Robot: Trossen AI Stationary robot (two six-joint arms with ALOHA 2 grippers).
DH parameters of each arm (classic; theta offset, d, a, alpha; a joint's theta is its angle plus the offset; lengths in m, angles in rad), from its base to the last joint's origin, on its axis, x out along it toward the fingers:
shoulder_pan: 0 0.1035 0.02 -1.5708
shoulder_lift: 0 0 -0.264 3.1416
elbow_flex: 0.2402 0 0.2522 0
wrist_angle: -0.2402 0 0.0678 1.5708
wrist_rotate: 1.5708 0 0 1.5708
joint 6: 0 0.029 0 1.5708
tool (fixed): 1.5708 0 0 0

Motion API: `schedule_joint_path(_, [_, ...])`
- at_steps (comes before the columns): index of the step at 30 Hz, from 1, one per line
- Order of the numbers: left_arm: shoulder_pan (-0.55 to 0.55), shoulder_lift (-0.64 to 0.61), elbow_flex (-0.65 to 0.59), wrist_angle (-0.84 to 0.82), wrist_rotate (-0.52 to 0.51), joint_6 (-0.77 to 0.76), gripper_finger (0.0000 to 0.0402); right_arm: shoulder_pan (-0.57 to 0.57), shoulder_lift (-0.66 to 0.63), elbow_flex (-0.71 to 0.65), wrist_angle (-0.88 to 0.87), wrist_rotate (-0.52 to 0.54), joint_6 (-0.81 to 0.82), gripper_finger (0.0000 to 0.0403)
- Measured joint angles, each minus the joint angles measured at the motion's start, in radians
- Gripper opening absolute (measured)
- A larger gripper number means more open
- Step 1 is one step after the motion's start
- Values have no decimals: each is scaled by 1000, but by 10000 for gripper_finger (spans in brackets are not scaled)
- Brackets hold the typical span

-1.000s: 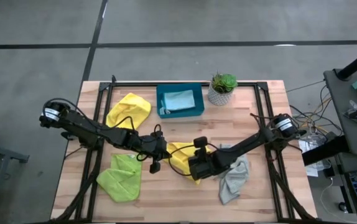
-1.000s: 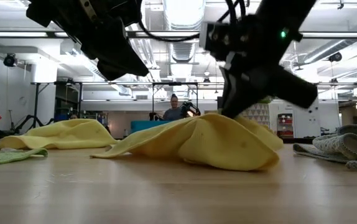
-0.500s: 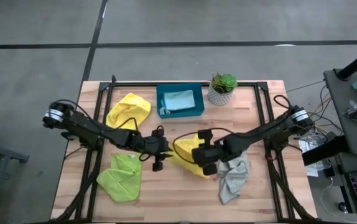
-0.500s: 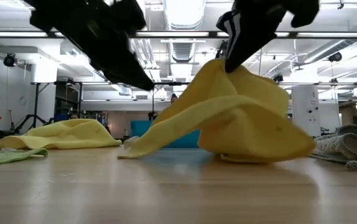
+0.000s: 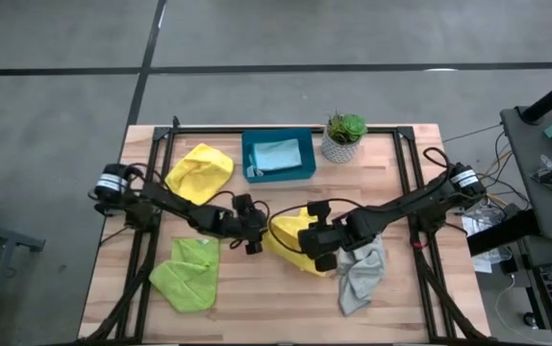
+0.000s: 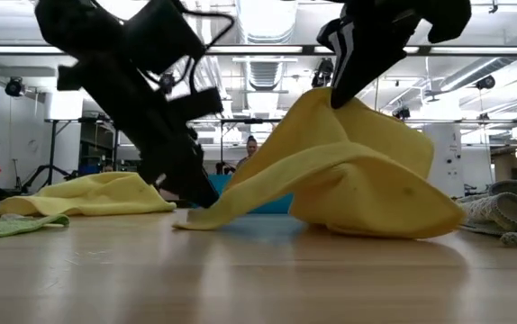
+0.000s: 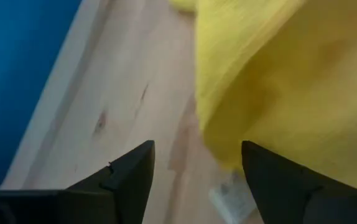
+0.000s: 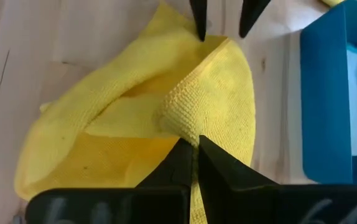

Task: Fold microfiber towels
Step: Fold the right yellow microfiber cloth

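Left hand just came down: fingers now apart, at lower corner of yellow towel, mid-bench. Right hand clamped on towel's raised fold, lifted since a second ago. Judgement: towel held up still, right hand carrying it alone.
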Motion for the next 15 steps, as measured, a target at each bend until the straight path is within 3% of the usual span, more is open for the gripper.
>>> schedule_joint_path(6, [20,63,0,121,138,2,193,0,0,0,19,1,-11,9])
schedule_joint_path(9, [21,72,0,155,212,44,130,0,0,0,24,2,-6,9])
schedule_joint_path(12, [21,69,3,153,242,50,37,3,0,-2,36,20,12,9])
schedule_joint_path(15, [17,29,3,105,244,43,9,7,0,-3,37,28,35,9])
